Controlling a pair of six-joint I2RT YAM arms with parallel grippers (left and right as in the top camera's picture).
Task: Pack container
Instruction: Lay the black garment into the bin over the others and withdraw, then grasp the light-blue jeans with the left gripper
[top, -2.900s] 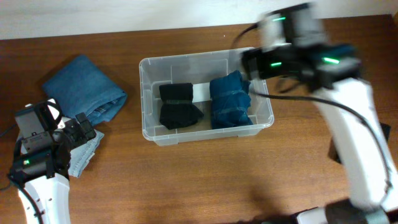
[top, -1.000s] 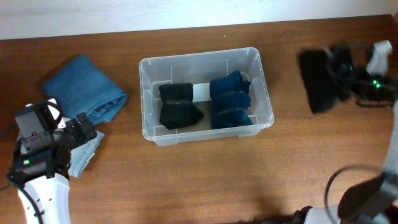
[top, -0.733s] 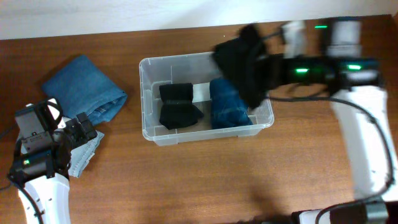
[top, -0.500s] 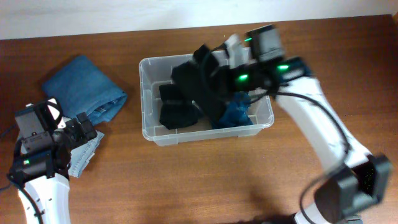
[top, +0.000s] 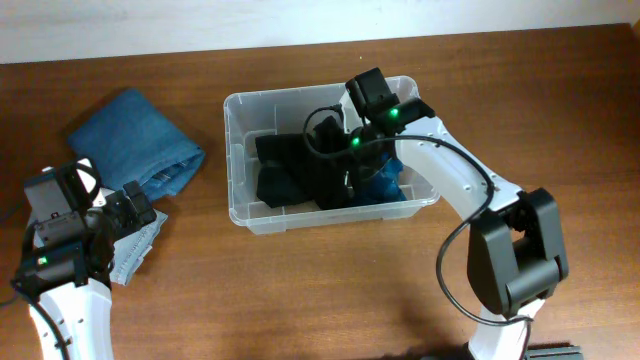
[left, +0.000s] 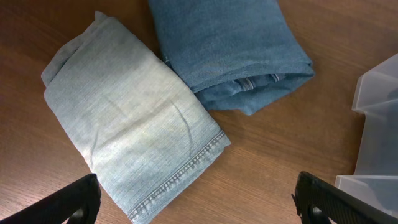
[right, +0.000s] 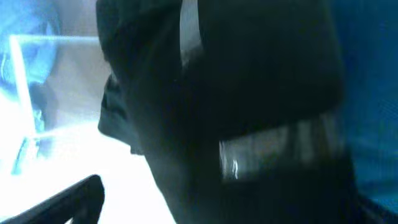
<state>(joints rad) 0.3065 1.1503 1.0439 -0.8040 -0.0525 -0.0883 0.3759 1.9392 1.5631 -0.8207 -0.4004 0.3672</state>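
The clear container (top: 232, 110) stands at the table's middle. Inside lie a black folded garment (top: 272, 172) at the left and a dark blue one (top: 388, 186) at the right. A second black garment (top: 325, 172) lies between them, under my right gripper (top: 345, 165). In the right wrist view this garment (right: 249, 112) fills the frame; the left finger of my right gripper (right: 211, 208) stands wide, with a gap to the cloth. My left gripper (top: 130, 215) is open and empty, and in its wrist view (left: 199, 205) it hovers over the light denim garment (left: 130, 118).
A darker blue folded pair of jeans (top: 135, 140) lies at the far left, next to the light denim garment (top: 130, 250). It also shows in the left wrist view (left: 230, 50). The container's corner (left: 379, 124) shows at that view's right edge.
My right arm swung in from the right with the second black garment and lowered it into the container between the two others. The left arm has not moved.
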